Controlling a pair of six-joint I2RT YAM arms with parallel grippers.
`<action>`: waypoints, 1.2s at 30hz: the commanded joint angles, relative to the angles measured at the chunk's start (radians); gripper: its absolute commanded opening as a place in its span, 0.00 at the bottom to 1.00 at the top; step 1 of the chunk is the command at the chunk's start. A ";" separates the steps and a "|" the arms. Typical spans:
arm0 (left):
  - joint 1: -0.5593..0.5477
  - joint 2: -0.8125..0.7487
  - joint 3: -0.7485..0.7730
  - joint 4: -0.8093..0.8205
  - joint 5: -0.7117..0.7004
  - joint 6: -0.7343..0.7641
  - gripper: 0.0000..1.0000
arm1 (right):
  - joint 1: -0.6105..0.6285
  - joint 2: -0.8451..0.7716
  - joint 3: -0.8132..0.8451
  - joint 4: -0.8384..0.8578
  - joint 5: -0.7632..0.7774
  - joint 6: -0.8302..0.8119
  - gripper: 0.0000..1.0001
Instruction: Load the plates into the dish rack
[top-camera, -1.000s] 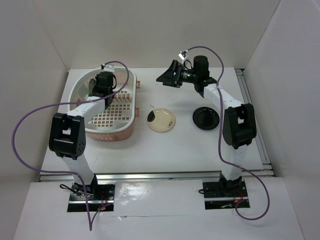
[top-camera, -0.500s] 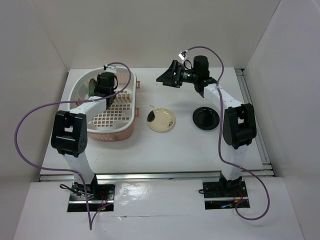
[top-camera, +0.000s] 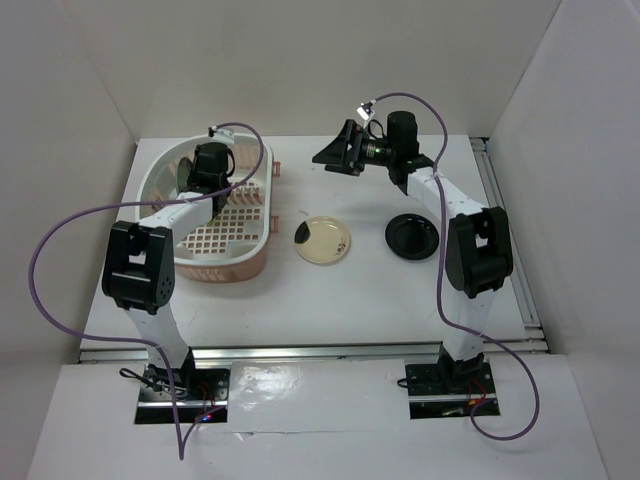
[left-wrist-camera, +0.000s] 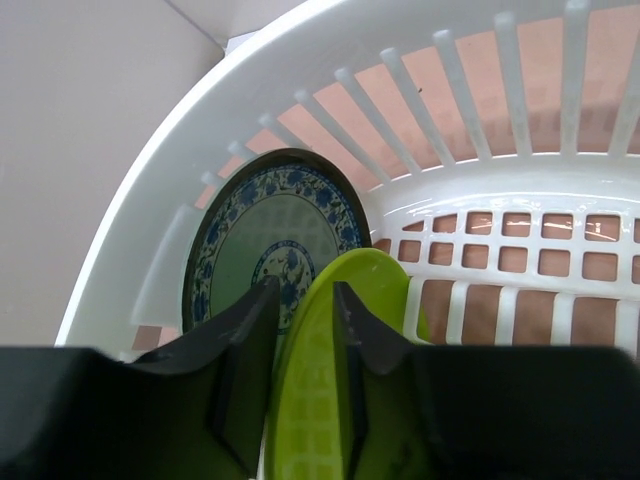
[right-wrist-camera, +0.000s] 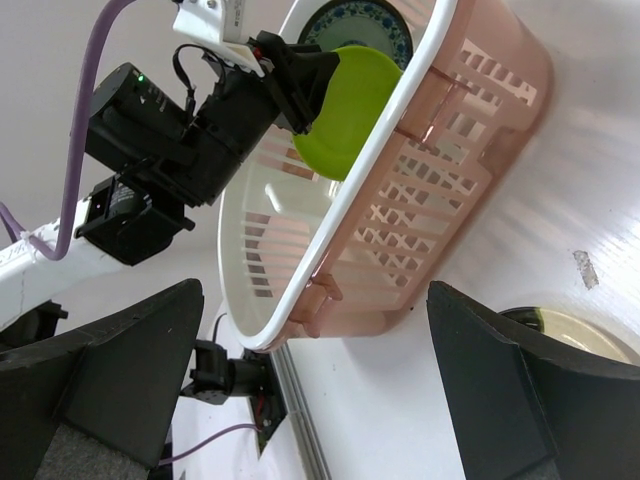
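The left gripper (left-wrist-camera: 305, 292) straddled the rim of the lime green plate (left-wrist-camera: 320, 400), jaws partly apart; whether they pinched it could not be told. That plate stood on edge in the dish rack (left-wrist-camera: 480, 190), just beside the blue-grey patterned plate (left-wrist-camera: 270, 225). The right gripper (top-camera: 335, 152) gaped wide, empty, raised above the worktop (top-camera: 340, 300), where the cream plate (top-camera: 324, 240) and black plate (top-camera: 412, 236) lay flat.

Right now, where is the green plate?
In left wrist view, the green plate stands between the left gripper's fingers inside the dish rack, beside the blue plate.

White walls (top-camera: 300, 60) — a glossy white table (top-camera: 330, 300).
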 joint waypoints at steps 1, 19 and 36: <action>-0.001 0.014 0.039 0.031 0.020 0.003 0.38 | 0.009 -0.003 -0.004 0.063 -0.024 0.005 1.00; -0.001 -0.004 0.000 0.019 0.000 -0.027 0.28 | 0.009 0.015 0.014 0.086 -0.033 0.036 1.00; -0.001 0.014 0.061 0.008 0.032 0.019 0.00 | 0.009 0.024 -0.007 0.107 -0.033 0.063 1.00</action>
